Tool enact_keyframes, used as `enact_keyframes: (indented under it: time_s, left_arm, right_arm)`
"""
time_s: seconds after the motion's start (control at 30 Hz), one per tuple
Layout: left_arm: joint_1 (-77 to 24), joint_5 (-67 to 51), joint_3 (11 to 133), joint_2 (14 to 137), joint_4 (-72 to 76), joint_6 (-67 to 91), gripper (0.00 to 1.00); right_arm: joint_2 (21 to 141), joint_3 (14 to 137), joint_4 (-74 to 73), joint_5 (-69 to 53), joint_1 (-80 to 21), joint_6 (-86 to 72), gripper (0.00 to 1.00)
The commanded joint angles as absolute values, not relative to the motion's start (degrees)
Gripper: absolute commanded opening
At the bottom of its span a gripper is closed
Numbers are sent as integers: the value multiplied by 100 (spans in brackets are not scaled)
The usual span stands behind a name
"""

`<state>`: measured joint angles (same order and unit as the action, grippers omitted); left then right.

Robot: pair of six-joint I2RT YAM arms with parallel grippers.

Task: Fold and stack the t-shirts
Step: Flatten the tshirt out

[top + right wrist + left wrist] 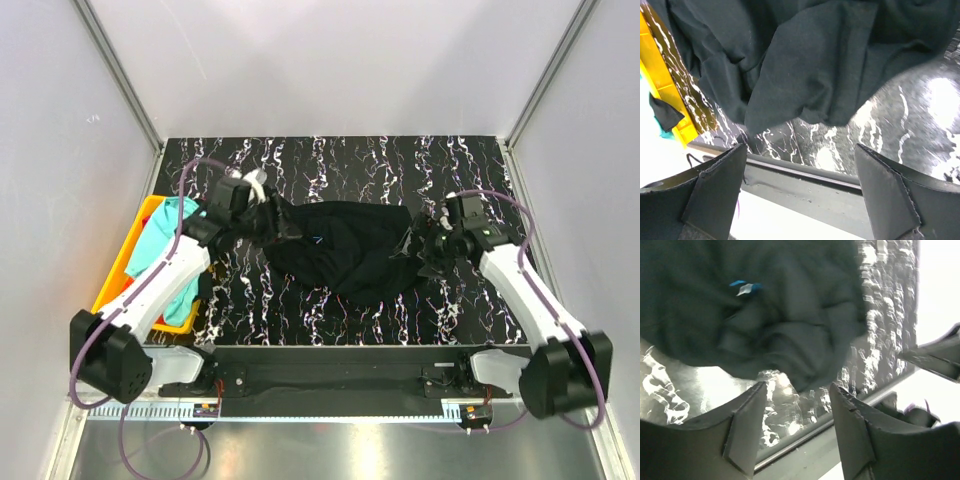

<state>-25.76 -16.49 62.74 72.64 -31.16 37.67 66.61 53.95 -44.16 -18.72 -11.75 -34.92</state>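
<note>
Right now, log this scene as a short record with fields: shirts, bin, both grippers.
black t-shirt: crumpled, unfolded, in the middle of the table
turquoise t-shirt: draped over the yellow bin at the table's left edge
left gripper: open, empty, by the black shirt's left end
right gripper: open wide, empty, by its right end
stack: not yet started

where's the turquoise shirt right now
In the top view, the turquoise t-shirt drapes over the yellow bin at far left, partly hidden behind the left arm.
</note>
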Motion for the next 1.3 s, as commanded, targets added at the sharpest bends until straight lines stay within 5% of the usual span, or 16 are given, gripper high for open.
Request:
enact_keyframes:
  time_s: [0.0, 0.2, 0.5, 0.77, 0.8, 0.87, 0.93, 1.1, 1.27]
  left_arm:
    - [-2119, -2223, 5293, 7356, -2059, 4306, 57]
    - [-2118, -2127, 5011, 8207, -1696, 4781, 66]
    - [-2127, -2224, 5053, 9315, -1125, 4984, 61]
    - [-2109, -2030, 5369, 9896, -1441, 4677, 55]
    - [-2101, -2022, 5414, 10001, -1485, 4624, 53]
    - [-2057, -2074, 5502, 10072, -1555, 4466, 28]
    - [-2030, -2013, 5651, 10020, -1652, 4342, 10]
    - [-2039, -1653, 5809, 9511, -2074, 3947, 0]
    - [-2039, -1135, 5888, 8607, -2582, 3543, 0]
  right_arm:
    - [7257, 5678, -3807, -2435, -1213, -3462, 96]
    - [8224, 5766, -3393, -2312, -1204, -3797, 96]
    - [9376, 6020, -3155, -2373, -1204, -3612, 87]
    - [9861, 6179, -2927, -2541, -1213, -3727, 68]
    - [9896, 6187, -2918, -2523, -1204, -3727, 66]
    - [9888, 6153, -2918, -2426, -1204, -3735, 62]
    - [9853, 6135, -2918, -2356, -1213, -3718, 43]
    - [9660, 6029, -2927, -2189, -1187, -3665, 2]
    - [9036, 6082, -3434, -1471, -1020, -3455, 0]
